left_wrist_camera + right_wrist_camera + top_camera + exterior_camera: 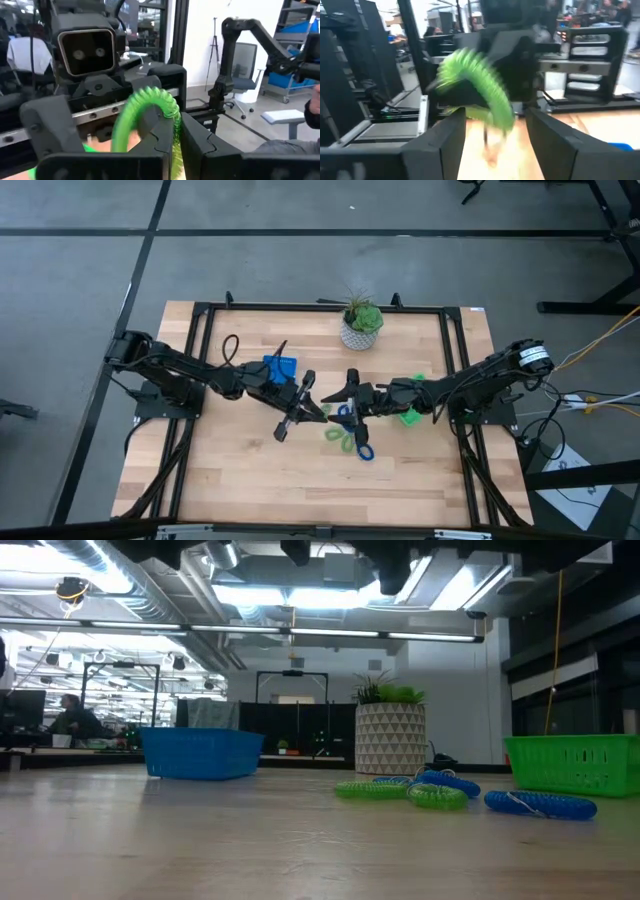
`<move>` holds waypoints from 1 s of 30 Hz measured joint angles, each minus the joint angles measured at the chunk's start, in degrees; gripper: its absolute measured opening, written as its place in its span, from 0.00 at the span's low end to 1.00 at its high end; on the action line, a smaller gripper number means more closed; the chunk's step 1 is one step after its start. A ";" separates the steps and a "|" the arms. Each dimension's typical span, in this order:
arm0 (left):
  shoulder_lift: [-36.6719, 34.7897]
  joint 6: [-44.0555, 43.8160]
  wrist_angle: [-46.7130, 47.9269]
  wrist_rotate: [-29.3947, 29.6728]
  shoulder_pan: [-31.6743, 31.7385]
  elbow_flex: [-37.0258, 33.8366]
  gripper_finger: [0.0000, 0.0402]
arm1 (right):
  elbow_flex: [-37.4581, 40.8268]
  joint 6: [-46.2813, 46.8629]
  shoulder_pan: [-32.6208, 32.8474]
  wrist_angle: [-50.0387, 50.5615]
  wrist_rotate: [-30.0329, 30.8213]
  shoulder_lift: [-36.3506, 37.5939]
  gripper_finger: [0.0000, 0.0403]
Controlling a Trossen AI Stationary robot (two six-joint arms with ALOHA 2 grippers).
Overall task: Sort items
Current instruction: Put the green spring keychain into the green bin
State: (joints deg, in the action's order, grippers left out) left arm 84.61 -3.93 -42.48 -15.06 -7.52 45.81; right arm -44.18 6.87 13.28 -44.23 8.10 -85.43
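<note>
Left wrist view shows you the left gripper [172, 145] with fingers pinching a light green coiled ring [150, 115], its loop arching up above the fingertips over the middle of the surface [240, 480]. Facing it, the right gripper [495, 135] has fingers spread around that ring. Below, you count two green and three blue rings [540, 803] lying flat

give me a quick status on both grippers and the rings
Left gripper shut on a green ring, raised mid-table. Right gripper open around that ring, handover under way. Other rings loose on the table. Nothing in the way.
</note>
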 joint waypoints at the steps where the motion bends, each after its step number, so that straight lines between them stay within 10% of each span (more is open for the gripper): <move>1: 0.87 -0.35 -0.04 -0.12 0.01 0.53 0.03 | -0.19 0.04 -0.13 0.09 -0.15 -0.54 0.47; 30: -5.39 -3.86 20.06 2.94 -0.77 1.26 0.03 | -0.79 -0.77 -0.28 0.47 -1.03 -1.37 0.06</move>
State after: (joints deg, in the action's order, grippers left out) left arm 79.22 -7.79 -22.41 -12.12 -8.29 47.07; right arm -44.97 6.11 12.99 -43.76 7.07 -86.80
